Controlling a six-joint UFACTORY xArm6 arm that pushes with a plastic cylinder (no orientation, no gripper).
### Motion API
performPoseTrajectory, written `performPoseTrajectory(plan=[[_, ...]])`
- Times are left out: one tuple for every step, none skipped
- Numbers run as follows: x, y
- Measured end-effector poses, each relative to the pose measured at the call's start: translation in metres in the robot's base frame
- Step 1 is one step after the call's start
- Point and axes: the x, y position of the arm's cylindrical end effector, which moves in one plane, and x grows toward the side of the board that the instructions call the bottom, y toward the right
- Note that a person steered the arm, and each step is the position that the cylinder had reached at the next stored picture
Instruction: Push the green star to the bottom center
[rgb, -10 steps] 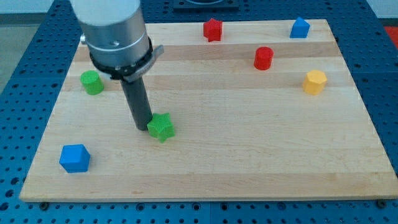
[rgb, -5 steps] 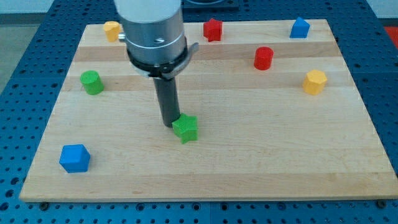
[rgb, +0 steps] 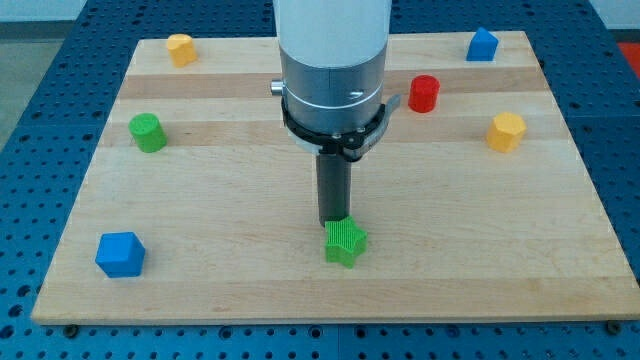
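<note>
On the wooden surface (rgb: 200, 220), a blue cube (rgb: 120, 254) is sitting at the view's bottom left, with a green cylinder (rgb: 148, 132) and a yellow block (rgb: 180, 48) above it. Near bottom center, the green star (rgb: 345, 242) is lying with my tip (rgb: 334, 222) touching its upper edge; no hand is fitted. A red cylinder (rgb: 424, 93), blue block (rgb: 482, 45) and yellow hexagonal block (rgb: 506, 131) are sitting rightward.

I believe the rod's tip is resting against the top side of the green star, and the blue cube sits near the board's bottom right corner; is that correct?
Not quite: the blue cube sits near the board's bottom left corner, not the right, as the camera view shows. The rest holds: my tip rests against the top side of the green star.
</note>
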Motion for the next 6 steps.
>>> performPoseTrajectory(plan=[[0.012,0.0],[0.016,0.0],[0.014,0.0],[-0.004,0.0],[-0.033,0.0],[-0.059,0.0]])
